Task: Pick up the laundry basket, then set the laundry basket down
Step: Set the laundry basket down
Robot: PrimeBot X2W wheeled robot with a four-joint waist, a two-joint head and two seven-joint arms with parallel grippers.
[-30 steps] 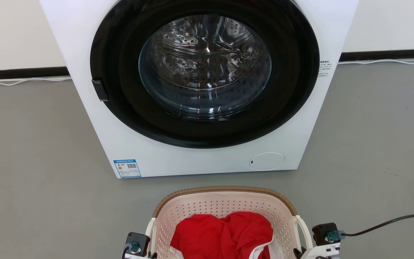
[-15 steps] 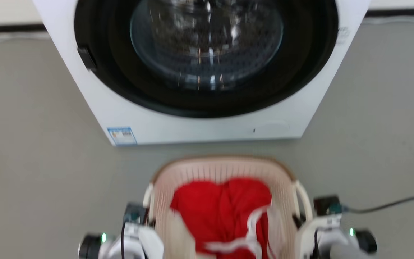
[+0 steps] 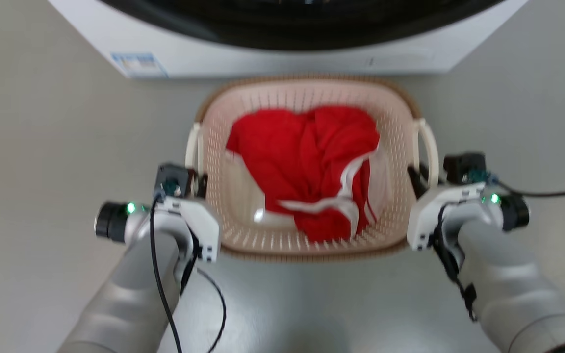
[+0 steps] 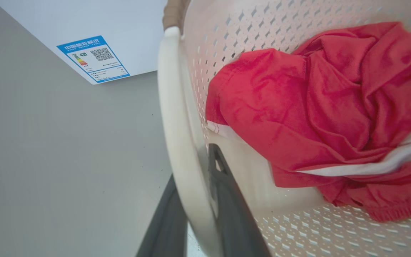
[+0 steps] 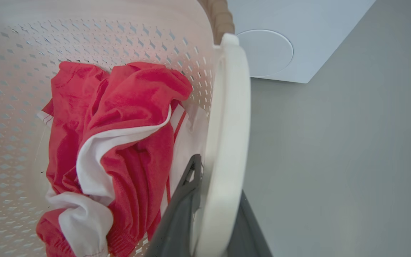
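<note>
The laundry basket sits directly in front of the washer, its far brown rim close to the foot of the white front panel. The head view is blurred, so I cannot tell whether its base is on the grey floor or just off it. A crumpled red garment with white trim lies inside.

The left gripper has the basket's left loop handle, on the side of the washer's blue label. Its fingers are narrowed to the thickness of the white band. One dark finger lies against the handle's inner face, beside the perforated wall. The other lies against the outer face, towards the floor.

The right gripper holds the right loop handle in the same way, on the side of the washer's round cap. One finger is pressed to the handle's inner face next to the garment. The other is mostly hidden behind the handle on the outside. Both pairs of fingers point towards the washer, with the basket hemmed in between them.
</note>
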